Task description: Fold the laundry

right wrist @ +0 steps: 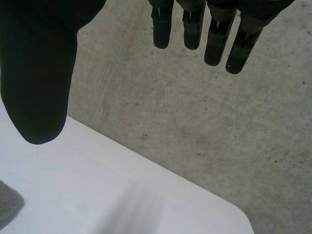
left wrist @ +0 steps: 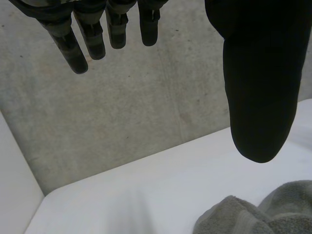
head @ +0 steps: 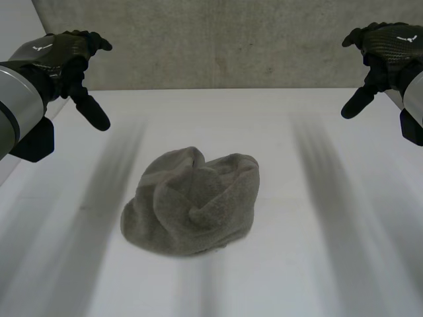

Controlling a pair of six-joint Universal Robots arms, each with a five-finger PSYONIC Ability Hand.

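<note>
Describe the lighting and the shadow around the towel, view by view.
Head view: diffuse light on the white table, no glare; the towel throws a soft shadow along its near edge. Left wrist view: the thumb of the left hand is a near-black shape against the concrete floor. Right wrist view: the thumb of the right hand likewise dark.

The crumpled towel (head: 192, 201) hides its own corners within its folds.
</note>
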